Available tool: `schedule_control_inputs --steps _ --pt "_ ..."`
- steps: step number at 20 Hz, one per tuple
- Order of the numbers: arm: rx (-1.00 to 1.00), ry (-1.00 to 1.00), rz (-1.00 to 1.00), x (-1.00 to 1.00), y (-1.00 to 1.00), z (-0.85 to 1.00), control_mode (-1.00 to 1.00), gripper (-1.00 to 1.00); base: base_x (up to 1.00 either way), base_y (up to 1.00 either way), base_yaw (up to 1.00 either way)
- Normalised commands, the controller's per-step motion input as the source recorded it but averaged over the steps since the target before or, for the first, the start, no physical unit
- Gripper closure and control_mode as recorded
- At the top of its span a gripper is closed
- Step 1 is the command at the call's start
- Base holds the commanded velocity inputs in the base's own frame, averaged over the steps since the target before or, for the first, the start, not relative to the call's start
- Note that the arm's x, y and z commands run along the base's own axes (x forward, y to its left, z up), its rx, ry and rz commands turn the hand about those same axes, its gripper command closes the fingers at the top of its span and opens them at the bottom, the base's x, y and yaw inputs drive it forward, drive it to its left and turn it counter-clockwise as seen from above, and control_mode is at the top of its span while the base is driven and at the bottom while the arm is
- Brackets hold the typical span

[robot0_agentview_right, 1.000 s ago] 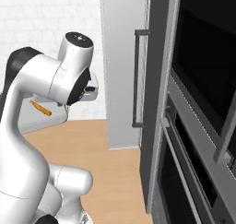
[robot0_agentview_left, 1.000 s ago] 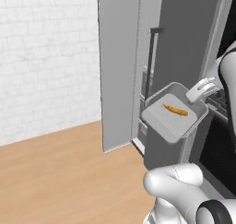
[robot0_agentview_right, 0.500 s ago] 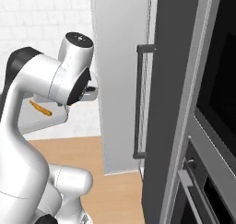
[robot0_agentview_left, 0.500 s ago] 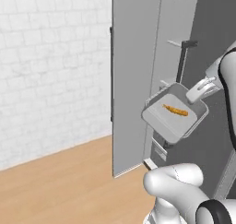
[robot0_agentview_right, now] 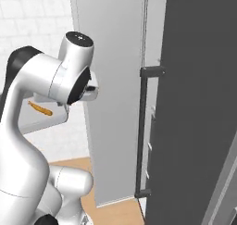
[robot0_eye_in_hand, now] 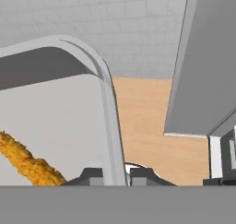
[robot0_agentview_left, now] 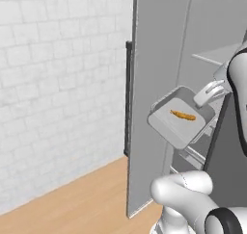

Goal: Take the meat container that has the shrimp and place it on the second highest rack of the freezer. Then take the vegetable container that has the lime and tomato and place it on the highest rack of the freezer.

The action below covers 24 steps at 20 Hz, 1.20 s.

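Note:
My gripper (robot0_agentview_left: 201,98) is shut on the rim of the meat container (robot0_agentview_left: 163,121), a shallow grey tray held up at chest height and tilted. The orange shrimp (robot0_agentview_left: 183,115) lies in the middle of it. In the hand view the tray's rim (robot0_eye_in_hand: 109,109) runs between my fingertips (robot0_eye_in_hand: 92,174), with the shrimp (robot0_eye_in_hand: 26,163) at lower left. The freezer stands open just behind the tray: its pale door (robot0_agentview_left: 154,79) is swung out, and a pale shelf (robot0_agentview_left: 215,55) shows inside at upper right. From the right, the tray (robot0_agentview_right: 42,121) and shrimp (robot0_agentview_right: 40,109) sit behind my arm.
A white brick wall (robot0_agentview_left: 58,84) and wooden floor (robot0_agentview_left: 87,204) lie left of the open door. A dark bar handle (robot0_agentview_left: 129,98) sits on the door's outer face. At right stands a dark cabinet front (robot0_agentview_right: 194,108) with a long vertical handle (robot0_agentview_right: 142,131).
The whole picture has shifted: the base has driven, and the freezer door now looks larger and nearer. The tray with the shrimp stays in my grip at the same height.

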Motion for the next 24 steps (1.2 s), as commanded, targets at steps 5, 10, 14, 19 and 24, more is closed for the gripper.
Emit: schedule_control_inputs --steps 5,10,14,19,24 --pt "0.00 0.00 0.00 0.00 0.00 0.00 1.00 1.00 0.13 0.05 -0.43" --pt "0.00 0.00 0.00 0.00 0.00 0.00 1.00 1.00 0.02 0.10 -0.64" --pt "0.00 0.00 0.00 0.00 0.00 0.00 1.00 1.00 0.00 0.26 -0.69" --pt "0.00 0.00 0.00 0.00 0.00 0.00 1.00 1.00 0.00 0.44 -0.65" --pt "0.00 0.00 0.00 0.00 0.00 0.00 1.00 1.00 0.00 0.71 -0.51"
